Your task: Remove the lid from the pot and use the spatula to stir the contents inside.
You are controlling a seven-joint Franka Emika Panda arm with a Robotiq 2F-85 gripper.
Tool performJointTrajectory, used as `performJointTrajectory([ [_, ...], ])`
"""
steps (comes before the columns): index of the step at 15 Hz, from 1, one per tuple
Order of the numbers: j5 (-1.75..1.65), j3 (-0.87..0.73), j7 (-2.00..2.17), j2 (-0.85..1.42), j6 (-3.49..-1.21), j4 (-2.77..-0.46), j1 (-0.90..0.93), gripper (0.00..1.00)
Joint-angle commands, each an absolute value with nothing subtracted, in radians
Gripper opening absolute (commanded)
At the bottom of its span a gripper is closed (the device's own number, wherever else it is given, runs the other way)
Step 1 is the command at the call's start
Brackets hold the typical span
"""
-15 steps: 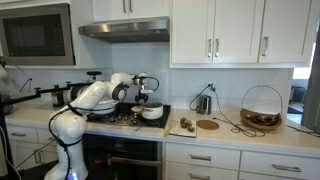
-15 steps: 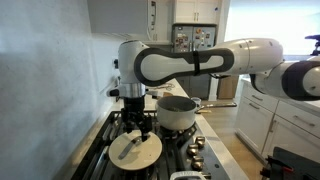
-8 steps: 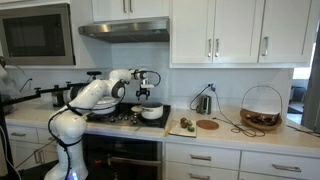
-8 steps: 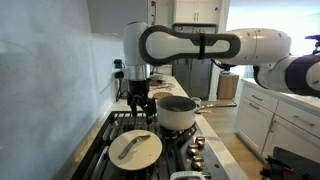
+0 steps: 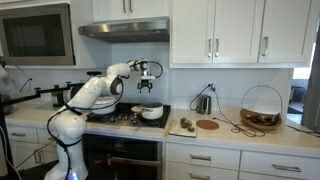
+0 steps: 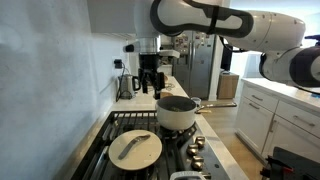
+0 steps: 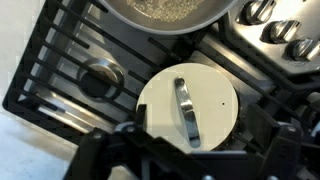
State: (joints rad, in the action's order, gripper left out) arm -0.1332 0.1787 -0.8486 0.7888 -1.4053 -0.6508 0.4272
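The lid (image 7: 188, 108) already lay flat on the stove grate (image 7: 55, 45), filling the centre of the wrist view. It was apart from the pot (image 6: 177, 114), which stood uncovered at mid-frame in an exterior view. The gripper (image 6: 150, 90) hung well above the stove at upper centre, its jaws spread and empty. The step in hand therefore looked like fetching the spatula. Done well, that meant gripping its handle squarely toward the end, carrying it blade-down, entering the pot from straight above inside the rim, and stirring gently so the small pot did not slide on the grate. No spatula could be made out in any view. The objects on the counter (image 5: 230, 130) at right included a kettle and a basket. In the wrist view the fingers were a dark blur along the bottom edge, and the top edge cut off most of the pot's grainy contents.
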Motion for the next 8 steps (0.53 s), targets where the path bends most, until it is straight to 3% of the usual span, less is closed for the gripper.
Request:
performJointTrajectory([
  [1,-0.143,0.148,-0.757,0.753,-1.330,-0.640,0.422,1.00],
  [8,-0.113,0.114,-0.523,0.670,-1.173,-0.657,0.364,1.00],
])
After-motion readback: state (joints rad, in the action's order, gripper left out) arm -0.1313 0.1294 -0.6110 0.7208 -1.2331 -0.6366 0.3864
